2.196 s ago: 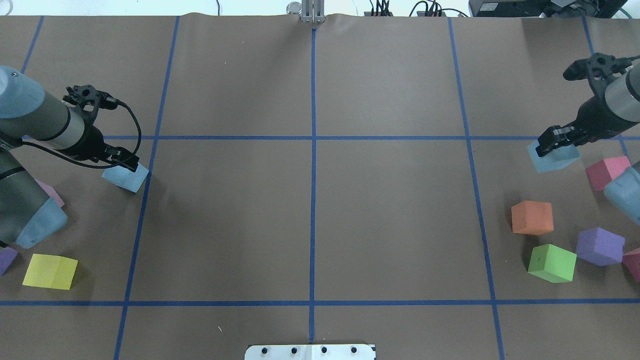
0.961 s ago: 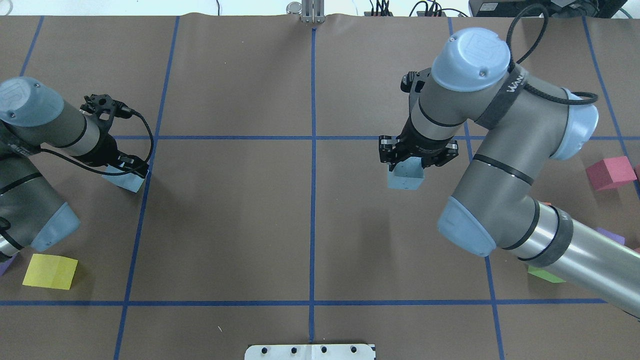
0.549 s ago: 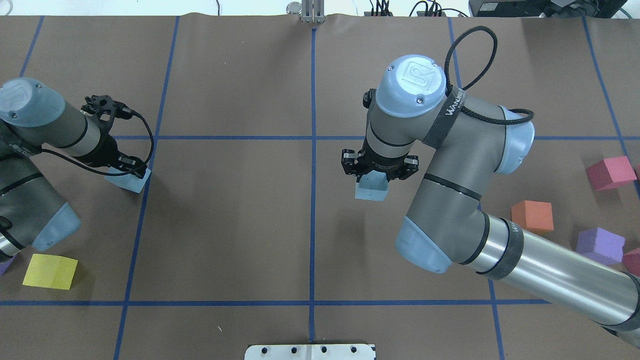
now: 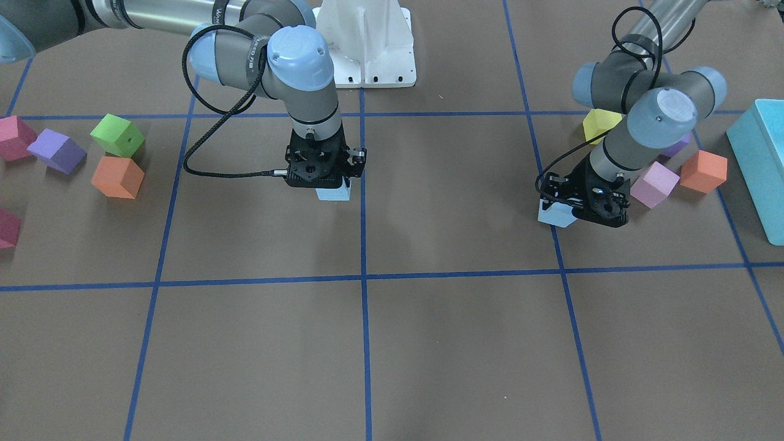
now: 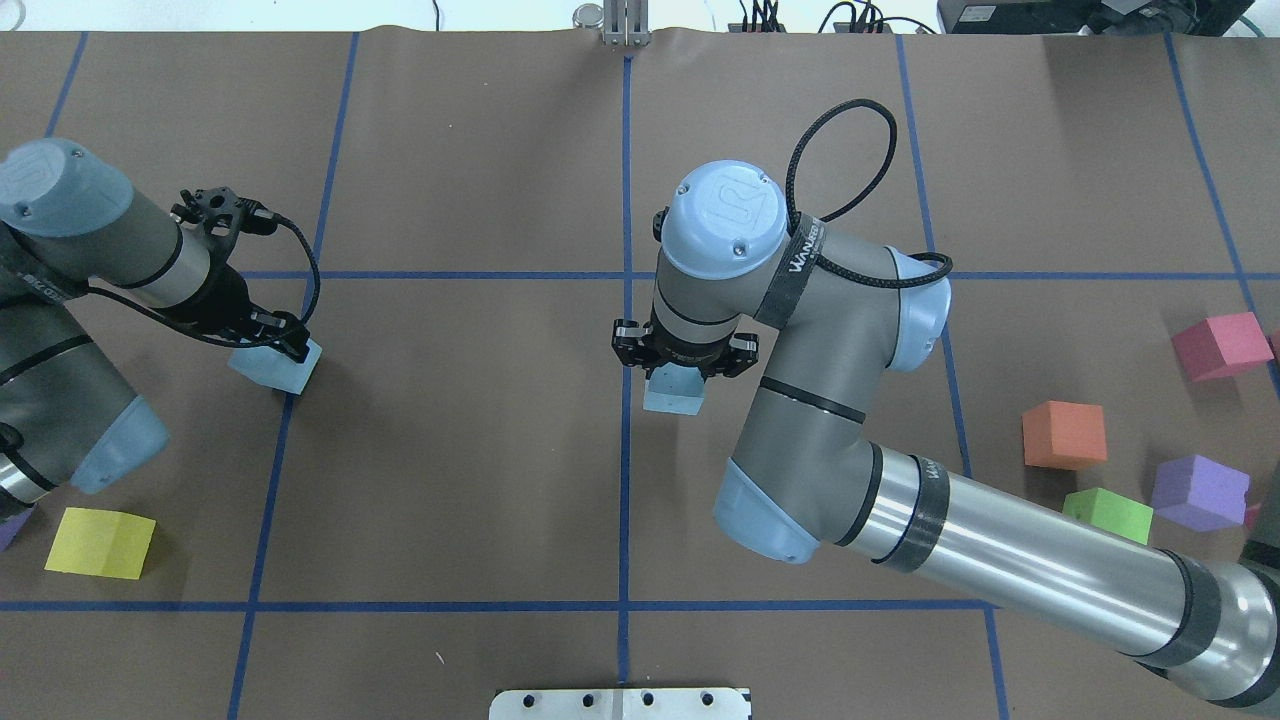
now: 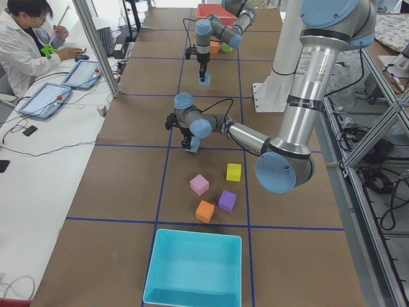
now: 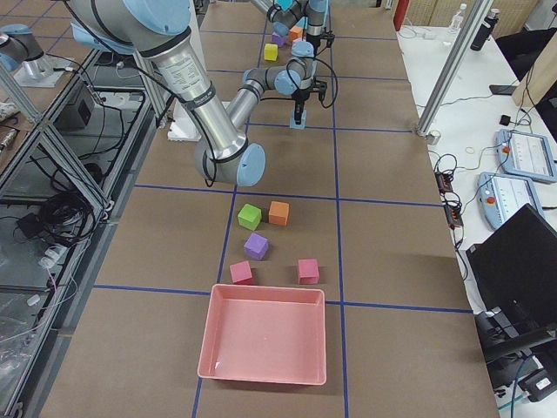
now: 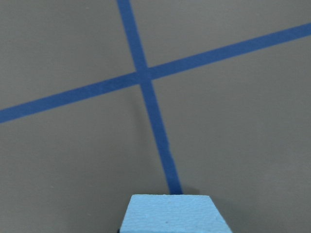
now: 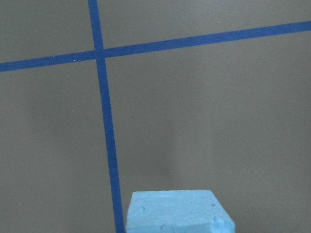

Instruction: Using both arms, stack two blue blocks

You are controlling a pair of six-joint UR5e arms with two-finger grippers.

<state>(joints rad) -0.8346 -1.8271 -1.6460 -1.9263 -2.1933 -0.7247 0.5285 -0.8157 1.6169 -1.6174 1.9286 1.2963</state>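
Hidden and cut-off bits
The right gripper [image 5: 680, 375] hides the top of the right block [image 5: 672, 398]; the left gripper [image 5: 272, 345] hides part of the left block [image 5: 288, 370]. Both wrist views cut the blocks off at the bottom. The right arm [image 5: 1000, 560] covers part of the green cube [image 5: 1115, 512].

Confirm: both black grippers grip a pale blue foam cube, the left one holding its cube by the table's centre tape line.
Wrong arm: the right gripper holds its pale blue foam cube by the centre tape line; the left gripper holds its cube off to the side. The overhead exterior view shows it.
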